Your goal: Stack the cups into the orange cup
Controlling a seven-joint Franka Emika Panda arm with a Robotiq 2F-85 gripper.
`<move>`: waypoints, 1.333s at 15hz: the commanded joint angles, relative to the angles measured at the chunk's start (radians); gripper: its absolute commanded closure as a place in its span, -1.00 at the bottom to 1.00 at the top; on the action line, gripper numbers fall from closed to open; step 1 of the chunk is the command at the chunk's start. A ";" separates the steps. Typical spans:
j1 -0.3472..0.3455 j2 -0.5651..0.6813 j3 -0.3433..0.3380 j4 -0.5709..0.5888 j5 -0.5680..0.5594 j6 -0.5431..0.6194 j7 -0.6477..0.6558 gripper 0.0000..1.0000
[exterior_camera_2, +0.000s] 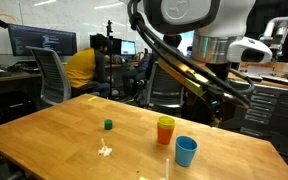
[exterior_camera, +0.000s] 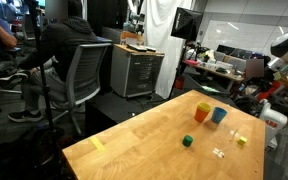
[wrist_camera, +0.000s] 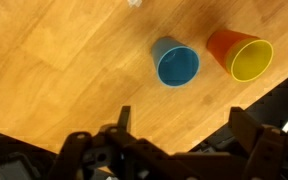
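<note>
The orange cup (wrist_camera: 222, 45) stands upright on the wooden table with the yellow cup (wrist_camera: 252, 62) nested inside it. In both exterior views the yellow rim (exterior_camera: 202, 105) (exterior_camera_2: 165, 123) shows above the orange wall (exterior_camera: 201, 118) (exterior_camera_2: 165, 135). The blue cup (wrist_camera: 176, 64) (exterior_camera: 219, 115) (exterior_camera_2: 186, 151) stands upright and empty just beside them, not touching. My gripper (wrist_camera: 184, 125) hangs above the table, back from the blue cup. It is open, with nothing between its fingers (wrist_camera: 124, 120).
A small dark green block (exterior_camera: 187, 141) (exterior_camera_2: 108, 125) and a tiny yellow piece (exterior_camera: 241, 140) lie on the table (exterior_camera: 134, 150), with a small whitish bit (exterior_camera_2: 104, 151) nearby. The table's edge runs close behind the cups (wrist_camera: 284, 95). Office chairs and desks stand beyond.
</note>
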 commanded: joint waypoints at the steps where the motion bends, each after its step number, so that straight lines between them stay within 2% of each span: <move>1: -0.007 0.083 -0.009 0.112 -0.047 -0.060 0.086 -1.00; 11: -0.024 0.308 0.024 0.354 -0.080 -0.158 0.140 -1.00; 20: -0.022 0.441 0.016 0.486 -0.143 -0.260 0.218 -1.00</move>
